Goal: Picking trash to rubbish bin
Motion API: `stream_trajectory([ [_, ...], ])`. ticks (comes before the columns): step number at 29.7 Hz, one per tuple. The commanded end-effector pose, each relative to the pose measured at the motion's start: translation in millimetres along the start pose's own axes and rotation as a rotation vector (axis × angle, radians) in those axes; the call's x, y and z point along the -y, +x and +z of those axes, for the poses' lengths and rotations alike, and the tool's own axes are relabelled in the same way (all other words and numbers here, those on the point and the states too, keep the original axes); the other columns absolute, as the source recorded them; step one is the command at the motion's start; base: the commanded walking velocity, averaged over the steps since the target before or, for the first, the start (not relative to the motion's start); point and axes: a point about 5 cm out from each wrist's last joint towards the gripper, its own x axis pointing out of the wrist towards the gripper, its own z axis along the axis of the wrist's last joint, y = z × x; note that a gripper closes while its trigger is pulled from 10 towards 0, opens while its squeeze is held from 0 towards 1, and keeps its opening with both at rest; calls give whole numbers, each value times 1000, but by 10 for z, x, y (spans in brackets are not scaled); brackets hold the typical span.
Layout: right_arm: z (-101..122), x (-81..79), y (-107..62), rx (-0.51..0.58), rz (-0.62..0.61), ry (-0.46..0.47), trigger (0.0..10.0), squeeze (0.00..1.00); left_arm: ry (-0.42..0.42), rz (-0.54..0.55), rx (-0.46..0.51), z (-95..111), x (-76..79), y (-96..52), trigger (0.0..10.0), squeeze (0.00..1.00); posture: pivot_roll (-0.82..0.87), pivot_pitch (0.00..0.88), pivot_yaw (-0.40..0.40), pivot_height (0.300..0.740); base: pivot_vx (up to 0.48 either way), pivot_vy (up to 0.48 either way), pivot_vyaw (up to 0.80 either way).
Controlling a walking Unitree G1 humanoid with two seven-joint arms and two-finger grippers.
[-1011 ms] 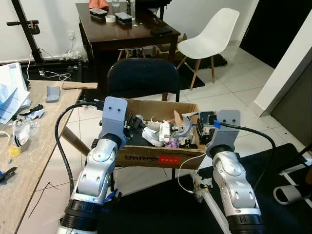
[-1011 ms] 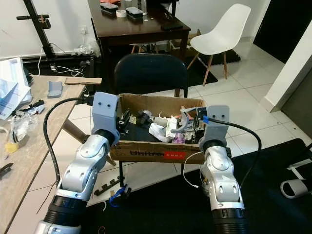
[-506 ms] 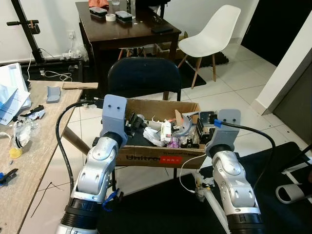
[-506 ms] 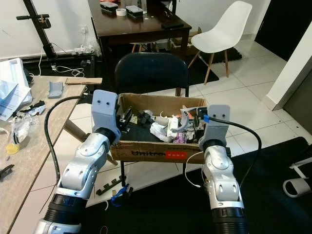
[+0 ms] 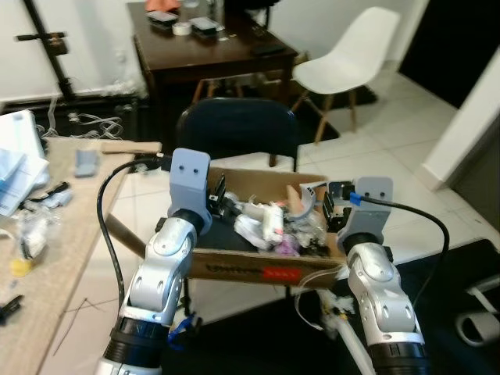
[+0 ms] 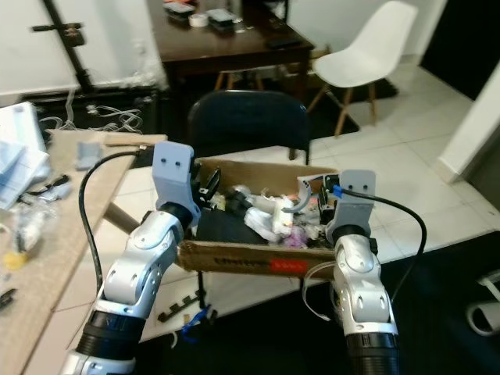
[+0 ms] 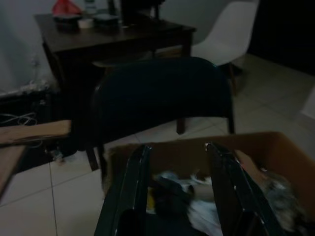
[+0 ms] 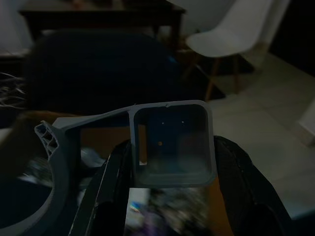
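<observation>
An open cardboard box (image 5: 234, 266) rests on a dark chair and holds a heap of trash (image 5: 266, 223): white wrappers, paper and dark bits. Over the box's left end hangs my left gripper (image 5: 219, 195), open with nothing between its fingers (image 7: 142, 167). At the box's right end, my right gripper (image 5: 332, 205) is shut on a grey plastic piece (image 8: 172, 142), a square frame with a curved arm. That piece (image 5: 307, 197) reaches over the trash.
Behind the box rises the dark chair back (image 5: 234, 129). Further back stand a dark wooden table (image 5: 211, 47) and a white chair (image 5: 351, 47). A light wooden table (image 5: 55, 234) with clutter runs along the left. A black mat (image 5: 461, 289) covers the floor at right.
The whole picture has shifted and blurred, so the camera has moved. Both grippers stay over the box, the right one still holding the grey piece.
</observation>
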Motion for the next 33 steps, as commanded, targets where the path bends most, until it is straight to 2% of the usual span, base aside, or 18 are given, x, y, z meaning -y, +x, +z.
stream_trajectory([
  [1,-34,24,-11,-17,-3,0,10000,0,-1,-6,6,7,22,2,10000,0,49,79,-1,740,412,0,0],
  [9,-69,31,-25,-31,0,-4,10000,0,1,-6,8,13,26,3,10000,0,51,88,-4,740,403,0,0],
  [19,-191,73,-19,-71,-1,2,10000,0,28,-11,7,-14,38,-22,10000,0,54,94,-3,740,0,0,0],
  [22,-254,126,10,-93,-7,-10,10000,0,36,0,6,-15,21,-21,10000,0,54,97,0,740,0,0,0],
  [23,-329,183,41,-123,-11,-10,10000,0,32,-27,3,-13,37,-16,10000,0,50,99,-3,740,0,0,0],
  [25,-352,197,49,-133,-11,-6,10000,0,26,-43,3,-12,51,-14,10000,0,50,99,-3,740,0,0,0],
  [26,-407,221,60,-158,-14,-22,10000,0,29,-101,5,-9,108,-23,10000,0,54,98,-4,740,0,0,0],
  [28,-542,241,79,-218,3,-51,10000,0,86,-286,17,3,283,-71,10000,0,53,97,-4,740,0,0,0],
  [29,-542,241,79,-218,3,-51,10000,0,86,-286,17,3,283,-71,10000,0,53,97,-4,740,0,0,0],
  [30,-605,252,84,-245,8,-60,10000,0,94,-369,22,10,358,-104,10000,0,53,97,-4,740,0,0,0],
  [31,-605,252,84,-245,8,-60,10000,0,94,-369,22,10,358,-104,10000,0,53,97,-4,740,0,0,0],
  [33,-758,290,83,-315,4,-71,10000,0,132,-519,33,27,488,-181,10000,0,56,92,-1,740,0,0,0],
])
